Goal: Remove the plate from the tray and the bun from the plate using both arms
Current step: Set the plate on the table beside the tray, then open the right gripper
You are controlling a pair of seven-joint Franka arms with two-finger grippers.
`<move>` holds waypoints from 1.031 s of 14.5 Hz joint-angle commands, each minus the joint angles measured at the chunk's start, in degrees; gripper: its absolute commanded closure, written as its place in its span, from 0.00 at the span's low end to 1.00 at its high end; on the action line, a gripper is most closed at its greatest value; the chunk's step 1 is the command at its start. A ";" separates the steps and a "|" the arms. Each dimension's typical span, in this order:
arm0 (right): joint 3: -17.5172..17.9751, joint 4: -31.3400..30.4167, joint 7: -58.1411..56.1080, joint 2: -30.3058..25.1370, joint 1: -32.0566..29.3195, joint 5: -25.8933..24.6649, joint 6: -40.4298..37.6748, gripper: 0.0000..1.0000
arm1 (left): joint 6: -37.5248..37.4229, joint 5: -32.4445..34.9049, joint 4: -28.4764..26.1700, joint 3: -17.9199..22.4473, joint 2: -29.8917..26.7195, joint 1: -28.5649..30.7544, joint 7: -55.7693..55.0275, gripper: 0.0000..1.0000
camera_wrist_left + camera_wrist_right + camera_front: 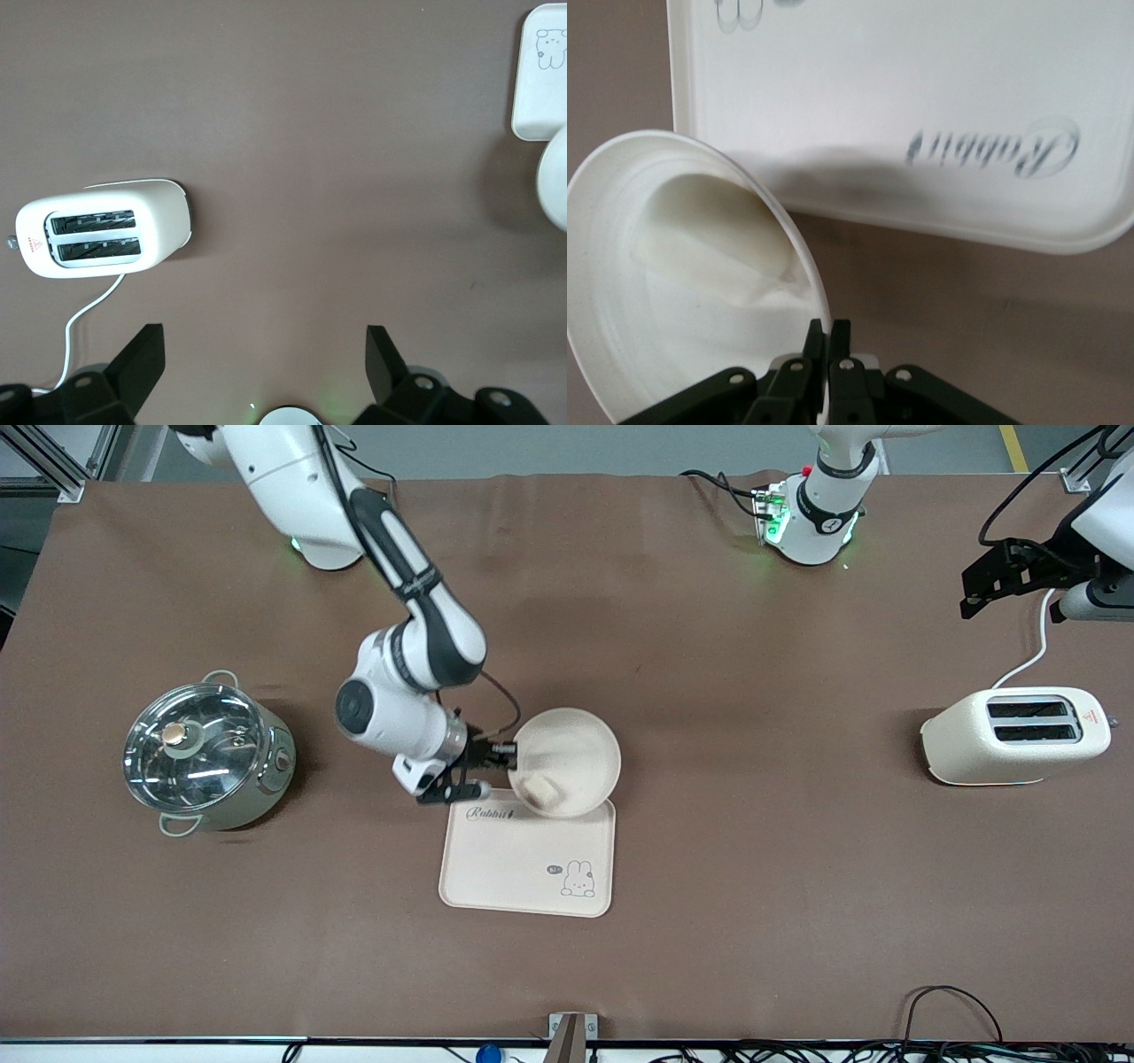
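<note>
front view: right gripper (496, 766) clamped on plate (576, 753) rim, plate lifted and tilted over tray (523, 864) edge nearest the robots, bun (539, 791) slid to low side.
left wrist view: left gripper (266, 363) wide open, waiting up over toaster (102, 227) end, well apart from bun.
right wrist view: fingers (837, 341) pinching rim; bun (713, 252) inside plate.
next move: likely plate onto table, clear of tray.

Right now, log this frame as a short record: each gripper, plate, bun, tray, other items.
right gripper: shut on the plate rim, at the tray's edge nearest the robots
left gripper: open, holding nothing, waiting above the table's left-arm end near the toaster
plate: tilted, lifted partly off the tray, overhanging the tray's edge
bun: in the plate, at its low side
tray: flat on the table
toaster: toward the left arm's end
pot: lidded, toward the right arm's end
</note>
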 commanded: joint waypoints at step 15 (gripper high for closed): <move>-11.57 -0.16 -1.86 -3.03 8.78 2.16 -3.64 0.00 | 2.88 0.12 -0.33 -13.94 9.42 -0.55 -6.25 0.00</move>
